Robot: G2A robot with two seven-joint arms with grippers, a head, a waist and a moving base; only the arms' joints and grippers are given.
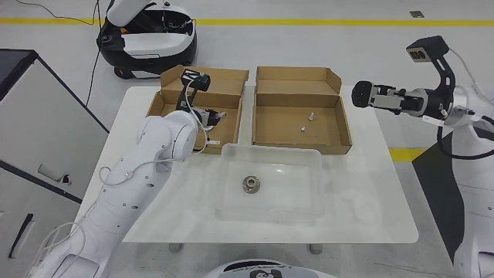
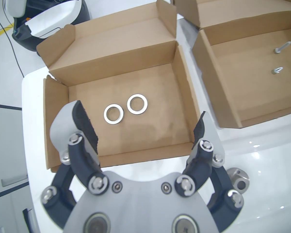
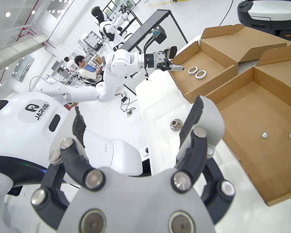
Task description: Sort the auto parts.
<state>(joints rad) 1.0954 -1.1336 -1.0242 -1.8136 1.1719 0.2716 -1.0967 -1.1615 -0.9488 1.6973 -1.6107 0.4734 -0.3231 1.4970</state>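
Observation:
Two silver rings (image 2: 114, 114) (image 2: 137, 104) lie side by side on the floor of the left cardboard box (image 2: 181, 73). My left gripper (image 2: 140, 124) hangs open and holds nothing above that box's near wall, with the rings just beyond its fingertips. It is also in the top view (image 1: 210, 117). A flanged metal bushing (image 1: 250, 184) sits in the clear plastic tray (image 1: 270, 150). Two small bolts (image 1: 310, 113) (image 1: 302, 128) rest in the right cardboard box (image 1: 340, 135). My right gripper (image 1: 361, 94) is open and holds nothing, off that box's right side and above table height.
The tray stands in front of both boxes, near the table's middle. Both box lids stand folded up at the back (image 1: 297, 79). A parked white and black robot base (image 1: 150, 42) is on the floor behind the table. A cabinet (image 1: 31, 116) stands to the left.

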